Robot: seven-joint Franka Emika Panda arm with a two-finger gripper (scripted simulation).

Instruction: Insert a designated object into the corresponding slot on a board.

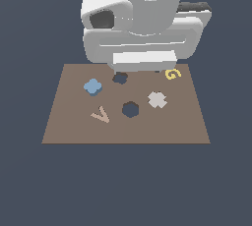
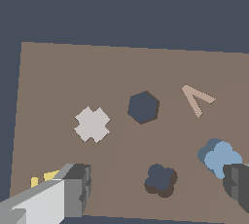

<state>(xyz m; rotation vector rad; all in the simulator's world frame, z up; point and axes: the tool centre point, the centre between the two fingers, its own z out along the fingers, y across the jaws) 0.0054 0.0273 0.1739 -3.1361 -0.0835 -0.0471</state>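
The claw is wide open and holds nothing. The lobed slot lies between its fingers; the blue piece lies beside one finger.

The flat brown board carries everything. On it lie a light-blue lobed piece toward the exterior view's left, a pale grey cross piece toward the right, a tan V and a yellow G. A dark lobed slot and a dark hexagonal hole are cut into its surface
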